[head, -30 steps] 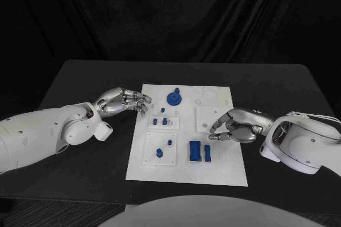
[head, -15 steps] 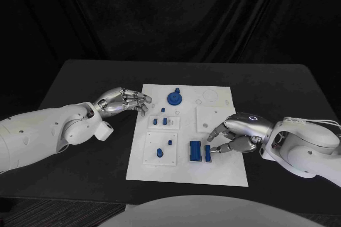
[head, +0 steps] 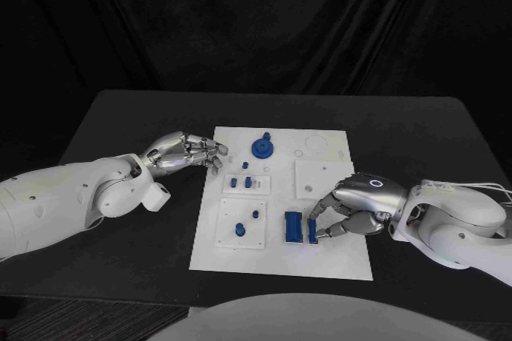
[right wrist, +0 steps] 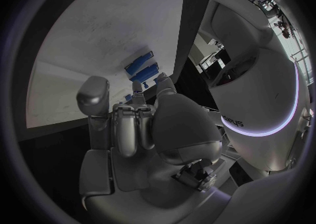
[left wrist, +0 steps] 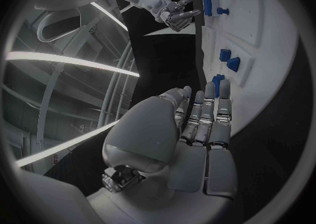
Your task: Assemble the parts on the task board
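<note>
The right hand [head: 350,211] curls its fingers around the narrow blue bar [head: 311,230] near the white board's [head: 331,263] front edge (grip unclear), and could knock the wider block [head: 292,227] beside it, while the left hand [head: 183,152] hovers empty, fingers loosely curled

A black bench [head: 128,126] with rounded corners stands before a dark, folded curtain [head: 256,38] hanging behind its far edge.
</note>
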You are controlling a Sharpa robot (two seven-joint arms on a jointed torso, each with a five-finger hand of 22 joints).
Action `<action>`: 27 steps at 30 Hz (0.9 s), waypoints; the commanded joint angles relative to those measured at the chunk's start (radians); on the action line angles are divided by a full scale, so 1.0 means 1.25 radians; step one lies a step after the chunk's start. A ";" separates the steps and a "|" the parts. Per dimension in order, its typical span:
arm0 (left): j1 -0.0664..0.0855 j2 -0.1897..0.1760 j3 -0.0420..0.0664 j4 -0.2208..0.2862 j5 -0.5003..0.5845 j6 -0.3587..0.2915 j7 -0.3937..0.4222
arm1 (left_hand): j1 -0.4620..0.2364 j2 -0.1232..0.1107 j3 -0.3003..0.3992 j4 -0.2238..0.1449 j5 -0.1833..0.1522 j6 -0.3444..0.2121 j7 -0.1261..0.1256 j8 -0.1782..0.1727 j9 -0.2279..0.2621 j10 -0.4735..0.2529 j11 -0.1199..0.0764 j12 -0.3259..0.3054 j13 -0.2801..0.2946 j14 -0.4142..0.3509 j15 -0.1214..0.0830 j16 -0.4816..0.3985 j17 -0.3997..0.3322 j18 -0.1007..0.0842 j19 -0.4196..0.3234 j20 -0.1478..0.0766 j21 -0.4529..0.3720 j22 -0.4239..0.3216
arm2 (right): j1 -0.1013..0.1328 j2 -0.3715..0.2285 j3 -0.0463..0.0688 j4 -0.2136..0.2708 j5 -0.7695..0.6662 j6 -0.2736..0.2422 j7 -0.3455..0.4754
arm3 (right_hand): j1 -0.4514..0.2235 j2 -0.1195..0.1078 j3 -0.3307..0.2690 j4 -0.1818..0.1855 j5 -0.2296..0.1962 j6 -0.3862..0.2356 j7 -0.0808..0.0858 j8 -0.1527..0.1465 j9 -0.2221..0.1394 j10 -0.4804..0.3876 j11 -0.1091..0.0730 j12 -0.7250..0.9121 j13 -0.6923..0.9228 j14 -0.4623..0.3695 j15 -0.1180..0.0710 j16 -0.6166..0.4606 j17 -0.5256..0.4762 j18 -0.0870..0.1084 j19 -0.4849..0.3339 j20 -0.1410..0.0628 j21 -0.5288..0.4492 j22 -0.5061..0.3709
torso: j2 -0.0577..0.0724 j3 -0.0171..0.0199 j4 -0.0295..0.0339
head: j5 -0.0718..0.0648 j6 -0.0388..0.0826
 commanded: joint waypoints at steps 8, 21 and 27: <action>-0.003 0.001 0.001 0.001 0.007 0.011 0.011 | -0.007 0.002 0.003 0.000 0.005 -0.003 0.002 0.005 -0.001 0.000 0.004 0.004 -0.001 -0.005 0.000 0.004 -0.001 -0.016 -0.006 0.000 0.005 0.019 | -0.010 0.010 0.000 -0.010 -0.021 0.038 -0.042 | 0.005 0.001 -0.013 0.007 -0.018 -0.001 -0.001 -0.013 -0.009 0.085 -0.006 0.001 0.208 0.080 -0.007 0.000 0.192 -0.013 -0.002 -0.005 -0.010 0.087 | 0.001 -0.0001 -0.0002 | -0.001 0.000; -0.004 0.001 0.001 0.001 0.007 0.013 0.011 | -0.007 0.002 0.003 0.000 0.005 -0.003 0.002 0.005 -0.001 0.000 0.004 0.004 -0.001 -0.005 0.000 0.004 -0.001 -0.016 -0.006 0.000 0.005 0.019 | -0.014 0.013 0.000 -0.014 -0.021 0.042 -0.050 | 0.007 0.003 -0.014 0.007 -0.021 -0.003 0.000 -0.015 -0.011 0.085 -0.006 0.001 0.208 0.079 -0.007 -0.001 0.188 -0.012 -0.003 -0.005 -0.016 0.086 | 0.000 -0.0003 0.0008 | -0.003 0.000; -0.005 0.001 0.001 0.001 0.007 0.013 0.011 | -0.008 0.002 0.007 -0.001 0.005 -0.004 0.003 0.005 -0.001 0.000 0.004 0.004 -0.002 -0.005 0.000 0.004 -0.001 -0.017 -0.007 -0.001 0.007 0.020 | -0.015 0.014 0.000 -0.014 -0.021 0.039 -0.046 | 0.010 0.004 -0.014 0.007 -0.025 -0.003 -0.001 -0.016 -0.013 0.085 -0.006 0.001 0.208 0.079 -0.006 -0.001 0.187 -0.012 -0.004 -0.004 -0.017 0.085 | 0.000 -0.0004 0.0004 | -0.002 0.000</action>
